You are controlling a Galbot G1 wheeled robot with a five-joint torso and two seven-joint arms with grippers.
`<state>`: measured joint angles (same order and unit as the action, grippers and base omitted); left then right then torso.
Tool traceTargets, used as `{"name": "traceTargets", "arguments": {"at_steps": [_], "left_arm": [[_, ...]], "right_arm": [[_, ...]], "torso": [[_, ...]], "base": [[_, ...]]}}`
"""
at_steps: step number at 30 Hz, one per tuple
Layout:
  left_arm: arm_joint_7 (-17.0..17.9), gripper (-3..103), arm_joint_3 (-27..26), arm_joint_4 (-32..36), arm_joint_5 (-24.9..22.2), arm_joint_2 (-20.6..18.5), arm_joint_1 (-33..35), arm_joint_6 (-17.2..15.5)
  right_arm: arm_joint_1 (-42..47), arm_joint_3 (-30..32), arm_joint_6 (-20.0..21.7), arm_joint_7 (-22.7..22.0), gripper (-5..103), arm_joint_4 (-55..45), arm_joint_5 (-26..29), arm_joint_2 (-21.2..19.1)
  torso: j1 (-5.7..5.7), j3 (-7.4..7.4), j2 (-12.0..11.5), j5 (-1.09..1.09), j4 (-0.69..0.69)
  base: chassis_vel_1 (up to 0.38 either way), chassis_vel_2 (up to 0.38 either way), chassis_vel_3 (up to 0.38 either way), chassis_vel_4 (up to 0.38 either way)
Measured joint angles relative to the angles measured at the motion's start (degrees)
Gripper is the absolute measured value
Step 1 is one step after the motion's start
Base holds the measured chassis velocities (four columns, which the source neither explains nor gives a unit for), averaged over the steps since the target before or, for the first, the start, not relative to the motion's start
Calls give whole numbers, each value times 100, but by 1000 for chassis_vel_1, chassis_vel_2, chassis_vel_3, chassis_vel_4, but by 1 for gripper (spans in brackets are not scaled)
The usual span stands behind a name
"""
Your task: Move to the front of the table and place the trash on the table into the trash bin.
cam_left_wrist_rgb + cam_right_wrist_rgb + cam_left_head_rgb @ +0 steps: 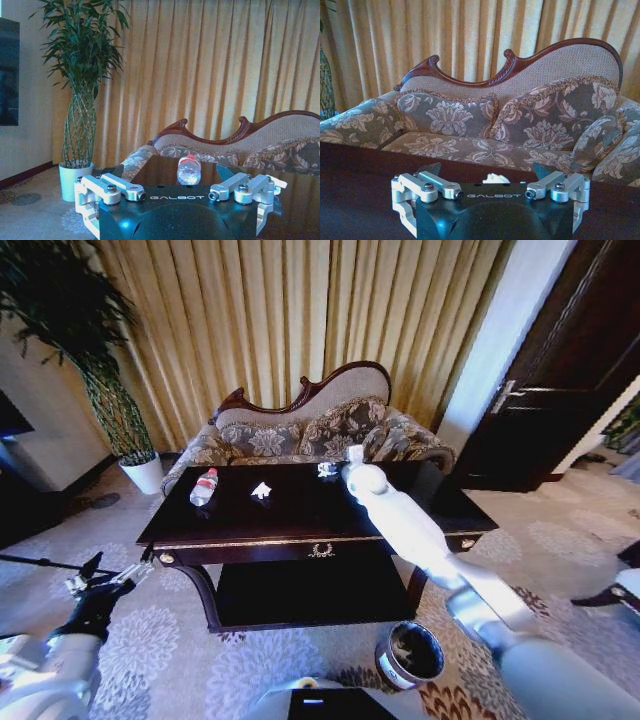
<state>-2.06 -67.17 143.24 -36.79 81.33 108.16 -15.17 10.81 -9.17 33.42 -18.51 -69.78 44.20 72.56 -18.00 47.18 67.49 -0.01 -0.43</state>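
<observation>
The dark glossy table [300, 512] stands in front of me. On it lie a clear bottle [203, 487] with a red cap, a crumpled white paper scrap [261, 491] and another scrap [327, 470] near the far edge. My right arm reaches across the table, and its gripper [353, 454] is open just short of that far scrap [496, 178], which shows between the spread fingers [430, 168]. The left gripper [112, 568] hangs open off the table's left front corner, facing the bottle [189, 170] from a distance. The round dark trash bin [410, 653] stands on the carpet at the front right.
A floral sofa [300, 435] with a carved frame stands right behind the table. A tall plant in a white pot [143, 472] is at the back left and a dark door [560, 390] at the right. Patterned carpet surrounds the table.
</observation>
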Motion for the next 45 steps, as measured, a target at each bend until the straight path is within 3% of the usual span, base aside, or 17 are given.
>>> {"name": "traceTargets", "arguments": {"at_steps": [14,33,35,38,40,44,45], "left_arm": [[-48,100,-176,0,-115,105,52,140],[-72,100,-254,0,-174,157,35,195],[-72,100,-259,0,-182,158,35,198],[-72,100,-261,0,-190,174,35,209],[-72,100,-261,0,-191,180,35,213],[-72,100,-238,0,-204,197,33,233],[-72,100,-238,0,-204,197,33,233]], "right_arm": [[-717,-65,111,-2,100,1604,46,720],[-797,62,19,35,103,2389,-164,1018],[-797,58,6,47,100,2389,-166,1018],[-788,32,-13,61,85,2390,-170,1012],[-777,23,-16,64,85,2390,-171,1007],[-736,-14,-41,177,63,2411,-297,983],[-736,-14,-41,177,63,2411,-297,983]], "torso": [[0,0,0,0,1],[0,0,0,1,0],[0,0,0,1,0],[0,0,0,1,0],[0,0,0,1,0],[0,0,0,1,0],[0,0,0,1,0]], "base": [[0,0,0,0],[0,0,0,0],[0,0,0,0],[0,0,0,0],[0,0,0,0],[0,0,0,0],[0,0,0,0]]}}
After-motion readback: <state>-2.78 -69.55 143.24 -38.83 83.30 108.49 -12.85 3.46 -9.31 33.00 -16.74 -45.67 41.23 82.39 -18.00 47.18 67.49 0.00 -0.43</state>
